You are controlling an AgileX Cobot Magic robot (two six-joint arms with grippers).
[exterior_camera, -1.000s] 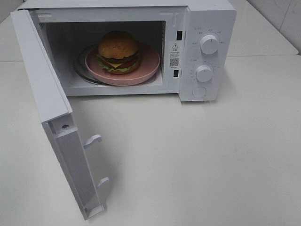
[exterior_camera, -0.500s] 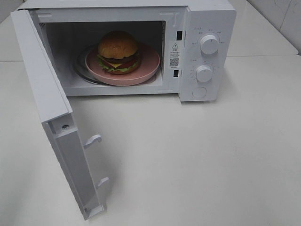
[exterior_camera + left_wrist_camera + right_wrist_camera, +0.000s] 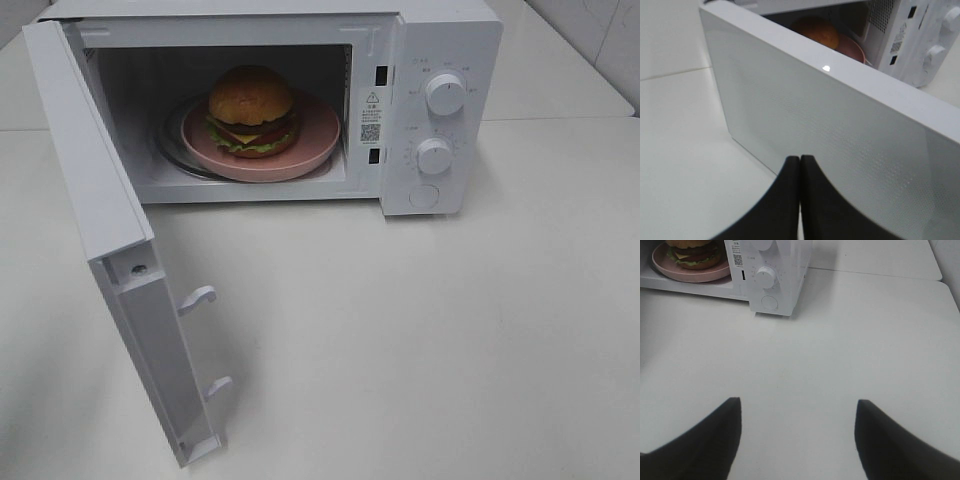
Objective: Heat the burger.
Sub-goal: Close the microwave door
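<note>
The burger (image 3: 251, 108) has a glossy golden-brown bun over green lettuce, yellow cheese, red tomato and a dark patty. It sits on a pink plate (image 3: 312, 148) inside the white microwave (image 3: 440, 40), whose door (image 3: 90, 200) hangs wide open over the counter (image 3: 400, 330). The left gripper (image 3: 800, 164) is pressed together, just beside the door's outer face. The right gripper (image 3: 798, 412) stands apart over bare counter, holding nothing. Since a second ago, burger, plate and door have not shifted.
</note>
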